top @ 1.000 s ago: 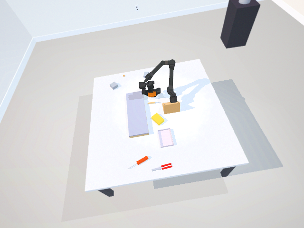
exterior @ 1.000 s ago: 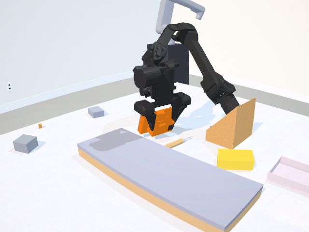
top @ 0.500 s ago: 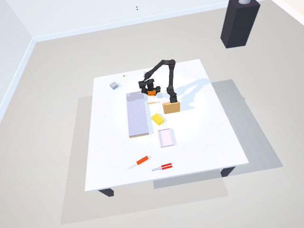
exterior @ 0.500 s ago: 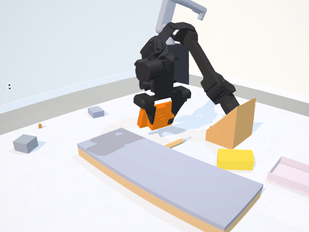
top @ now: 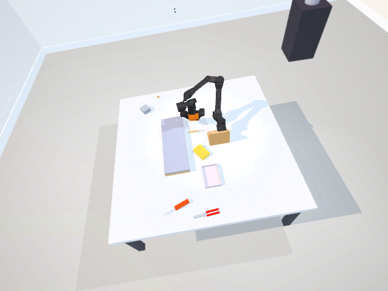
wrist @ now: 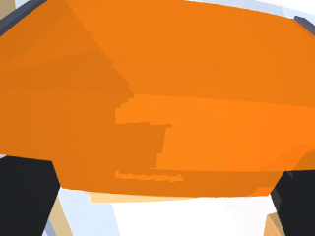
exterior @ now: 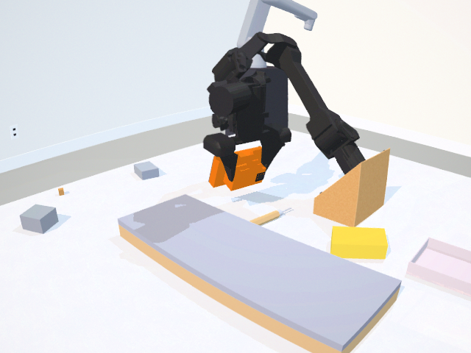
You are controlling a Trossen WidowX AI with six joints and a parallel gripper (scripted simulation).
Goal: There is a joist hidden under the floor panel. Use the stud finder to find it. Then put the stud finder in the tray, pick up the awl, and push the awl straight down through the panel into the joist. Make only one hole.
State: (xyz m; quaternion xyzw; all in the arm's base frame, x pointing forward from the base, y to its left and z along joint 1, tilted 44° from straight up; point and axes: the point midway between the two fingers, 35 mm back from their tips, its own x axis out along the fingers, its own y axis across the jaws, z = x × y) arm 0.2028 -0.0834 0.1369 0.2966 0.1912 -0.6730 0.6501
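Observation:
My gripper (top: 193,116) (exterior: 248,173) is shut on the orange stud finder (top: 194,117) (exterior: 246,167) (wrist: 197,98), which hangs above the table beyond the panel's far end and fills most of the wrist view. The grey-lilac floor panel (top: 176,147) (exterior: 266,258) lies flat on its wooden base; the joist is hidden. The awl (top: 193,131) (exterior: 266,218) lies on the table beside the panel, its wooden handle towards the panel; part of the handle (wrist: 143,198) shows below the stud finder in the wrist view. The pale pink tray (top: 212,176) (exterior: 444,262) stands empty.
A yellow block (top: 201,151) (exterior: 358,243) lies between panel and tray, near the wooden wedge (top: 218,137) (exterior: 352,193) at the arm's base. Grey blocks (top: 145,108) (exterior: 39,218) (exterior: 146,170) and a tiny orange cube (top: 158,96) (exterior: 61,191) lie beyond the panel. A screwdriver (top: 181,204) and red-handled pliers (top: 213,213) lie near the front edge.

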